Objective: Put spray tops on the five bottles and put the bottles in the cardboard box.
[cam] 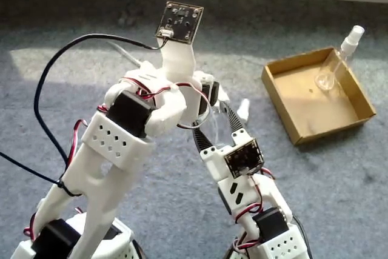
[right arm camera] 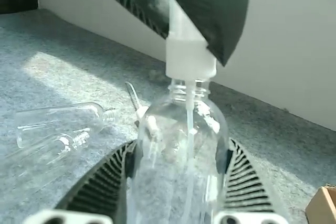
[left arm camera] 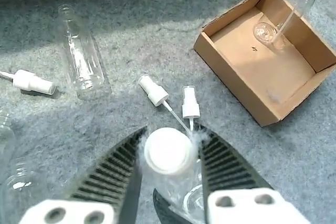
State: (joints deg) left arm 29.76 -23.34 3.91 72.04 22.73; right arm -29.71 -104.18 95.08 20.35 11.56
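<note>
My right gripper (right arm camera: pixel 178 182) is shut on an upright clear bottle (right arm camera: pixel 181 135) in the middle of the carpet. Directly above it, my left gripper (left arm camera: pixel 169 153) is shut on a white spray top (left arm camera: pixel 169 150). The spray top (right arm camera: pixel 190 59) sits just above the bottle's neck, with its tube hanging down inside the bottle. The two grippers meet at the centre of the high view, where the held bottle (cam: pixel 216 128) stands between black fingers (cam: pixel 203 139). The cardboard box (cam: pixel 291 110) lies to the right, and a capped bottle (cam: pixel 339 59) leans in its far corner.
A bare bottle (left arm camera: pixel 81 59) lies on the grey carpet, with more bottles (left arm camera: pixel 10 182) near the arm. Loose spray tops (left arm camera: pixel 34 82) (left arm camera: pixel 155 90) (left arm camera: pixel 190 103) lie scattered beyond the grippers. A black cable (cam: pixel 42 89) loops left of the left arm.
</note>
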